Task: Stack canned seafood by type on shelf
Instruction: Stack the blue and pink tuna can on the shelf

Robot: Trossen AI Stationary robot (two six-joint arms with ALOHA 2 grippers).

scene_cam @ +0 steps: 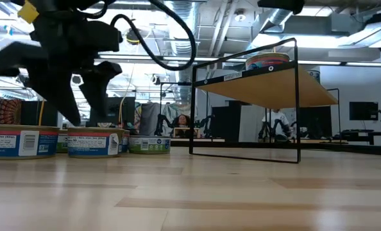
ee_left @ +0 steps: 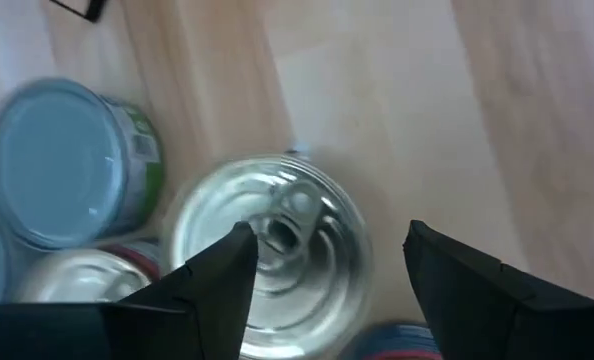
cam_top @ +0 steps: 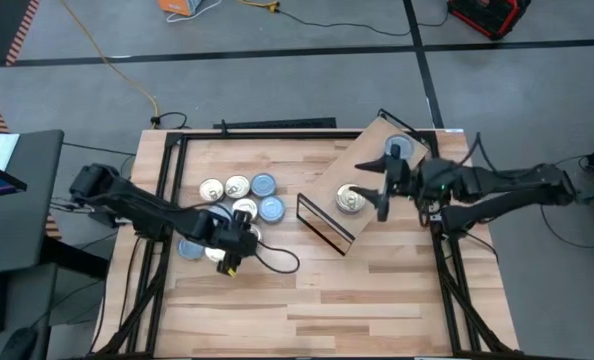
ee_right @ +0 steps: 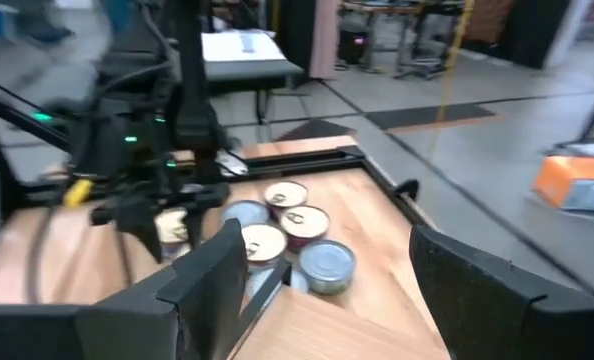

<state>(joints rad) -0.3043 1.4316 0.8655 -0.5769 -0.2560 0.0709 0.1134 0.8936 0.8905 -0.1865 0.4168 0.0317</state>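
Several flat round tins sit on the tabletop at the left, some gold-lidded (cam_top: 237, 186), some blue-lidded (cam_top: 271, 208). My left gripper (cam_top: 235, 238) hangs open just above this cluster. In the left wrist view its fingers (ee_left: 212, 290) stand on either side of a gold-lidded tin (ee_left: 272, 250) with a pull tab, touching nothing. The shelf (cam_top: 372, 185) stands askew at the far right, its wood board raised on a black frame (scene_cam: 245, 154). On the board rest a blue-lidded tin (cam_top: 402, 150) and a gold-lidded tin (cam_top: 350, 200). My right gripper (cam_top: 385, 188) is open above the shelf, holding nothing.
A blue-lidded tin (ee_left: 62, 165) stands right beside the one under my left gripper, and another tin (cam_top: 192, 248) lies under the left arm. Bare tabletop (cam_top: 357, 300) stretches along the near side. A black cable (cam_top: 277, 262) loops beside the left gripper.
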